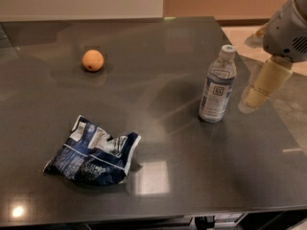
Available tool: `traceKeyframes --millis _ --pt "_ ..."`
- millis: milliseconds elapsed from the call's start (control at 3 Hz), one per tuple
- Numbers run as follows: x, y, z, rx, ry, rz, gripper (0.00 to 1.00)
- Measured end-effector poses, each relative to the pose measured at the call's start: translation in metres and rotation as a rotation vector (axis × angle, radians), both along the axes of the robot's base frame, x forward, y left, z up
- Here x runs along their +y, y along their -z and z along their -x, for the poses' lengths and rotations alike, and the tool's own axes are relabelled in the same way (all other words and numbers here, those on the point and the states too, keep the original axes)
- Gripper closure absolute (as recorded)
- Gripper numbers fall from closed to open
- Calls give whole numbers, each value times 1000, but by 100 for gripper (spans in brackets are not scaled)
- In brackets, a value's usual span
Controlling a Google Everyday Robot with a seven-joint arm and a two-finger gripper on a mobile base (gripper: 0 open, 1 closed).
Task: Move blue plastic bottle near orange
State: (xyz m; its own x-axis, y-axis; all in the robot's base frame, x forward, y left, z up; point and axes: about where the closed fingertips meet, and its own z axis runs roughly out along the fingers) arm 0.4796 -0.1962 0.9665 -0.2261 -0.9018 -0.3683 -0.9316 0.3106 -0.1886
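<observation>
On my dark table (168,47) I see the orange (92,60) back left, a bag (93,151) front left, the bottle (218,84) upright at right; the gripper (252,101) hovers beside it.

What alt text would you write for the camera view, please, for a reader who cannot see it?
A blue plastic bottle stands upright on the right of a dark table, the robot's claw just to its right, apart from it. The orange lies at the back left, and a crumpled snack bag at the front left.

One bottle (217,87), one orange (92,60), one snack bag (93,152), one set of jaws beside the bottle.
</observation>
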Motion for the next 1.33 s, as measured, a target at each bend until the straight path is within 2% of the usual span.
traceKeyframes --millis 333,667,1000,1333 --pt "17 9 -15 29 -1 -99 0" --pt "30 17 -20 47 -9 -164 0" --pt "37 26 -24 52 -10 -209 18" --pt "40 31 -26 49 -11 -233 41"
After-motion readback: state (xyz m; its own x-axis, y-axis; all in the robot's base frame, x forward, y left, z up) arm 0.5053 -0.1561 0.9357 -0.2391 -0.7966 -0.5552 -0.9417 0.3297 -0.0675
